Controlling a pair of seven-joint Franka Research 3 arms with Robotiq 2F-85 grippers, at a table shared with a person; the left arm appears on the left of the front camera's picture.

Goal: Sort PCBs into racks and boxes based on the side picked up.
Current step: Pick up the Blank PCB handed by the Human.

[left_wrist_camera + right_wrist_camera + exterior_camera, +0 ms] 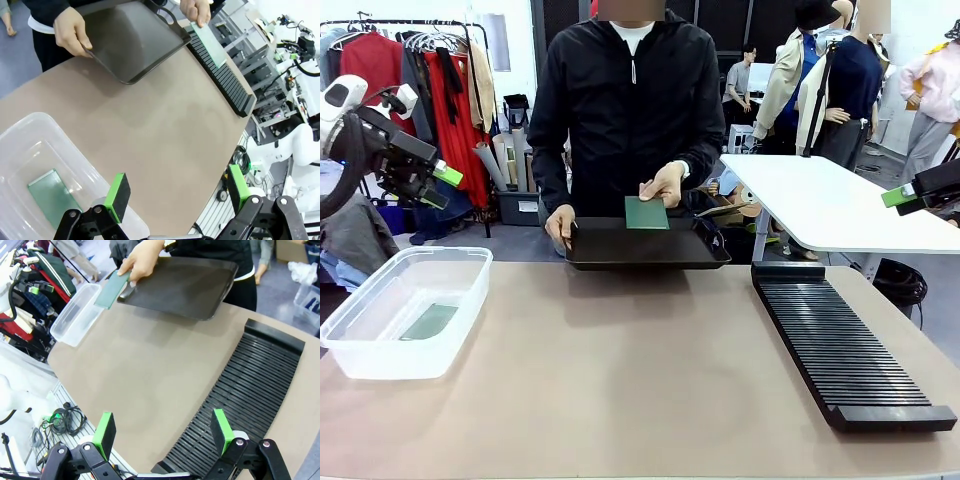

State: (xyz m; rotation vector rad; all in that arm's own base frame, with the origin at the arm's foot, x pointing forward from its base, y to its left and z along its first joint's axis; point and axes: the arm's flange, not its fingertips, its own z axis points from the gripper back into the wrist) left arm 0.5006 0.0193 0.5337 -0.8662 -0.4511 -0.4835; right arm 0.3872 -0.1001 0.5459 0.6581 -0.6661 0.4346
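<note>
Behind, clothes rail left, white table right, grey floor.

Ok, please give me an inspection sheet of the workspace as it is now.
Surface: brown table, no spills seen.
Job's things: first PCB lies in the clear tub; second PCB in the person's hand above the dark tray; black rack, slots unfilled.
Clutter: nothing seen.
Hands: left robot hand open, holding nothing; right robot hand likewise.
Cables: cable bundle below the table edge.
Surroundings: clothes rail, white table behind.

no legible text or labels anywhere
</note>
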